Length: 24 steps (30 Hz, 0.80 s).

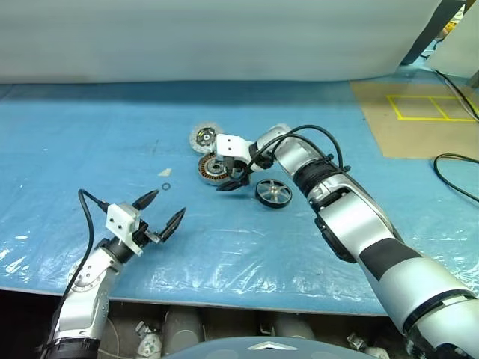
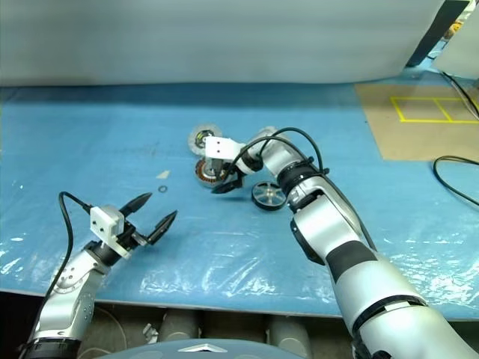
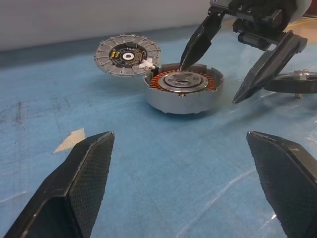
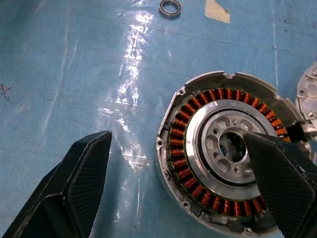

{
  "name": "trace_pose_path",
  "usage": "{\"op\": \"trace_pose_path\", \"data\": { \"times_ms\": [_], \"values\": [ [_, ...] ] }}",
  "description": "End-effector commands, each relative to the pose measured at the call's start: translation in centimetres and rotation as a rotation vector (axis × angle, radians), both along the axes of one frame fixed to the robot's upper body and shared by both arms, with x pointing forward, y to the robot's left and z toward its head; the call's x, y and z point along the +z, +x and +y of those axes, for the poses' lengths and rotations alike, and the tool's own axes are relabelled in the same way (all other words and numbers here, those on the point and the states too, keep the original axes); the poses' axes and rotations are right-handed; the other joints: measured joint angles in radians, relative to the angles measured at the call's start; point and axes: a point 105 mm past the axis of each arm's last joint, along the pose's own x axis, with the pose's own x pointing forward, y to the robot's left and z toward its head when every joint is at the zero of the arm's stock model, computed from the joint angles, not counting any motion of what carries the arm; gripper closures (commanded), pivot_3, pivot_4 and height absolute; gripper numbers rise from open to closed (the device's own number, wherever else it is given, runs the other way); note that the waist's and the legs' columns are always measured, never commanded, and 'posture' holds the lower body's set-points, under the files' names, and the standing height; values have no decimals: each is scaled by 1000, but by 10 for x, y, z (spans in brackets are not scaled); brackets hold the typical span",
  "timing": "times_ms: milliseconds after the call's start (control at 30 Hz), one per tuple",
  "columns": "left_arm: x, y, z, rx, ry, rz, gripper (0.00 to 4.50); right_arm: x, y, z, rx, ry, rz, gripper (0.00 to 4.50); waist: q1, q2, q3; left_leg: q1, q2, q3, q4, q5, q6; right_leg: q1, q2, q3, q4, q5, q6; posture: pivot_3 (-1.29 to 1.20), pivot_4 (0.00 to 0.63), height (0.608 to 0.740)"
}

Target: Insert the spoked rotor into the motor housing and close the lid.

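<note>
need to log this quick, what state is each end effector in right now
left end effector: open, holding nothing
right end effector: open, holding nothing, over the motor housing

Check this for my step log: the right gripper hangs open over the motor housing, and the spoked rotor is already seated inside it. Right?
Not quite. The right gripper does hang open over the motor housing, but the spoked rotor lies on the blue sheet beside it; the left wrist view shows bare windings.

Motor housing [image 4: 225,153]: bare cast metal rim, glossy copper windings, machined hub. Lid [image 3: 128,54]: dull ribbed metal. Surface [image 1: 90,134]: blue sheet under wrinkled, shiny clear plastic film. Pincer fingers [image 3: 74,193]: matt, woven-textured black.
</note>
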Motion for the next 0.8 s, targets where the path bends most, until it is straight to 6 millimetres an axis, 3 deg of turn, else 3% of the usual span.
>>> {"op": "trace_pose_path", "data": {
  "times_ms": [33, 200, 233, 300, 500, 633, 800],
  "values": [
    [8, -2, 0, 3, 7, -45, 0, 9, 3, 7, 36, -27, -74, 17, 0, 0, 0, 0, 0, 0, 0, 0, 0, 0, 0, 0, 0, 0, 0, 0, 150, 740],
    [10, -2, 3, 10, 9, -47, 0, -9, 8, -2, -18, -130, -88, 17, 0, 1, 1, 0, 0, 0, 1, 0, 0, 0, 0, 0, 1, 0, -1, 0, 150, 740],
    [10, -1, 3, 10, 10, -48, 0, -12, 9, -2, -24, -151, -107, 191, 0, 1, 1, 0, 0, 0, 1, 0, 0, 0, 0, 0, 1, 0, -1, 0, 150, 740],
    [10, 0, 3, 9, 10, -48, 0, -16, 9, 1, -15, -172, -125, 631, 0, 1, 1, 1, 0, 0, 1, 0, 0, 0, 0, 0, 1, 0, -1, 0, 150, 740],
    [13, 2, 0, 0, 10, -54, 0, -7, 2, 16, 55, -183, -136, 2536, -4, 2, 1, 2, 1, 0, 3, -1, 1, 2, 0, 0, 2, 0, -1, 0, 150, 740],
    [15, 3, -1, -4, 11, -56, 0, -8, -7, 19, 131, -220, -135, 2565, -4, 2, 1, 4, 2, 1, 3, -2, 1, 2, 1, 1, 4, 0, -2, 0, 150, 740],
    [16, 0, 1, -4, 14, -54, 0, -27, -54, 9, 279, -245, 33, 2577, 1, 1, 1, 3, 1, 0, 3, -1, 2, 3, 0, 1, 4, 0, -2, 0, 150, 740]
  ]
}}
